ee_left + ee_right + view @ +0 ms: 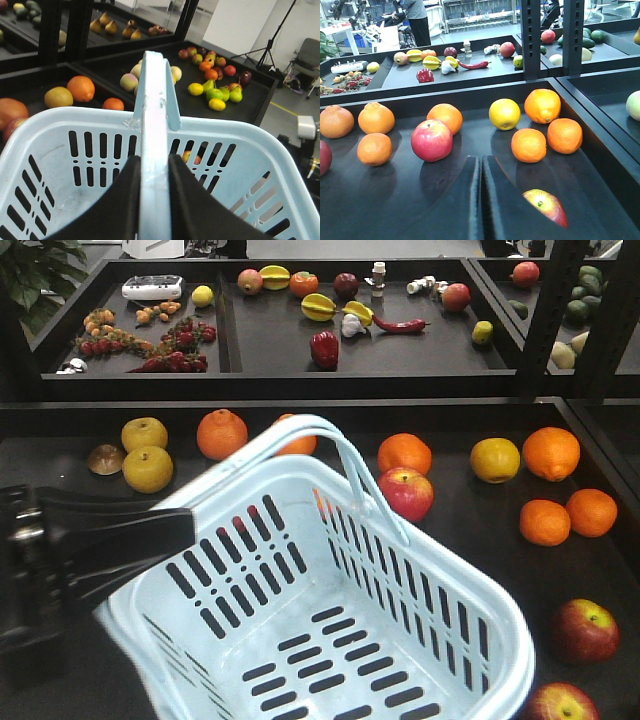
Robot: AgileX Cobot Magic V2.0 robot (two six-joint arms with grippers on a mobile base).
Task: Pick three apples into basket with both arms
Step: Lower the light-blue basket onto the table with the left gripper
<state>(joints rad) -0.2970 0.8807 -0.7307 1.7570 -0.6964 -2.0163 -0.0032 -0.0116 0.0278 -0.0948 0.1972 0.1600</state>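
**Inspector:** Left hand, condition?

**Me:** My left hand [154, 162] is pinching the handle [152, 95] of the basket [300, 580]. The pale bar runs up between my two fingers [125, 197] and touches both.

**Inspector:** Right hand?

**Me:** My right hand [481, 162] is pressed together, finger against finger, with only a hairline seam between them. It hangs over the dark surface [395, 200].

**Inspector:** Basket position?

**Me:** It fills the near middle of the front view, turned cornerwise, at the tip of my left arm. Its base hangs clear of the surface.

**Inspector:** Apples?

**Me:** Four, all on the surface outside the basket. The first apple [406, 492] lies just beside the far right wall, behind the foot of the handle and near an orange [404, 453]. The second apple [587, 630] is well right of the basket. In my right wrist view it lies just right of my closed fingers. The third apple [560, 705] lies near the second, cut off by the lower edge. The fourth apple shows at the left edge of my right wrist view.
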